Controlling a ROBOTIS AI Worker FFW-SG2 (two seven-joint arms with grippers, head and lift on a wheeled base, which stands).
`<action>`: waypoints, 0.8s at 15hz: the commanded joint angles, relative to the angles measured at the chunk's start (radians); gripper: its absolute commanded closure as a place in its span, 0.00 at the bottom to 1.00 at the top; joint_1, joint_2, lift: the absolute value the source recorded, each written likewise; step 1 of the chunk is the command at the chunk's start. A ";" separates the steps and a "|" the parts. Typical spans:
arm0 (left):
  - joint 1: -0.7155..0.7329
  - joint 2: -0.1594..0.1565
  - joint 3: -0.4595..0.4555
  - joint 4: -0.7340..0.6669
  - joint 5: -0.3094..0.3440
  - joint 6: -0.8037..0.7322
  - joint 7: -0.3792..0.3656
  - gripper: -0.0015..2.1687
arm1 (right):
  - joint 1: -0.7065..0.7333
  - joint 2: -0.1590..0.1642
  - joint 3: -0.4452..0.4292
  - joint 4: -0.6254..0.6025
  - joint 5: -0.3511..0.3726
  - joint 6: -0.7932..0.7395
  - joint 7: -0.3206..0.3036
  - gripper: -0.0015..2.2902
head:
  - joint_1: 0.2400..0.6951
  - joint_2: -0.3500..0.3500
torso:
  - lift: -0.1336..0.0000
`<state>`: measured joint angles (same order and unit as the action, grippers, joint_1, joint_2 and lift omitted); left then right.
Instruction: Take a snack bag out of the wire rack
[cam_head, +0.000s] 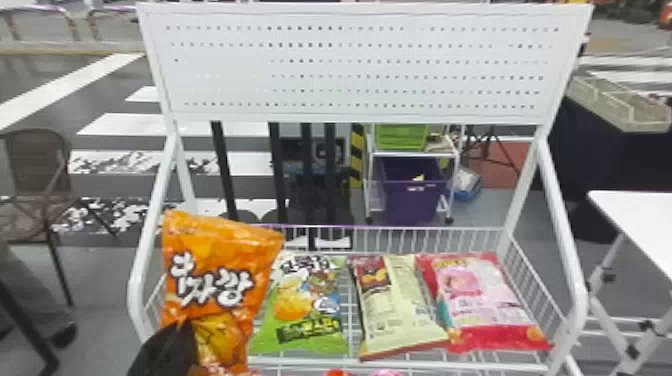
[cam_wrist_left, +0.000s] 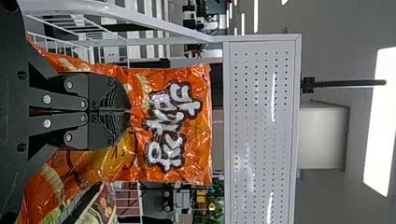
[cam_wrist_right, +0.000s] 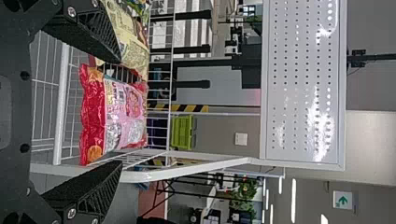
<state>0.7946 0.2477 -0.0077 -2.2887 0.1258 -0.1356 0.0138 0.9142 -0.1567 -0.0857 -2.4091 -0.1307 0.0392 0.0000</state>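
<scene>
My left gripper (cam_head: 167, 350) is at the lower left of the head view, against the lower part of an orange snack bag (cam_head: 215, 270). In the left wrist view that gripper (cam_wrist_left: 128, 111) is shut on the orange bag (cam_wrist_left: 173, 126), which stands upright at the left side of the wire rack (cam_head: 425, 240). A green bag (cam_head: 305, 305), a cream bag (cam_head: 400, 305) and a pink and red bag (cam_head: 485, 300) lie side by side in the rack. My right gripper (cam_wrist_right: 121, 114) stands open in the right wrist view, the pink and red bag (cam_wrist_right: 114, 114) beyond its fingers.
A white pegboard (cam_head: 350, 65) rises behind the basket, with slanted white posts at both sides. More packages (cam_head: 385, 372) peek out below the basket's front edge. To the right is a white table (cam_head: 640, 225); a brown chair (cam_head: 37, 180) stands at the left.
</scene>
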 joint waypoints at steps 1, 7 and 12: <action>0.000 -0.001 0.000 0.000 0.000 0.000 0.000 0.94 | 0.000 0.002 0.000 0.001 0.002 0.000 0.000 0.06 | 0.57 0.50 | 1.00; 0.000 -0.002 0.000 0.000 0.000 0.000 0.000 0.94 | 0.000 0.003 -0.002 0.002 0.000 0.000 0.000 0.06 | 0.57 0.50 | 1.00; 0.000 -0.002 -0.003 -0.002 -0.002 0.000 0.000 0.94 | -0.103 -0.006 0.012 0.091 -0.050 0.006 -0.006 0.06 | 0.57 0.50 | 1.00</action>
<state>0.7946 0.2455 -0.0087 -2.2895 0.1248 -0.1356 0.0138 0.8781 -0.1545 -0.0833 -2.3767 -0.1486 0.0404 -0.0011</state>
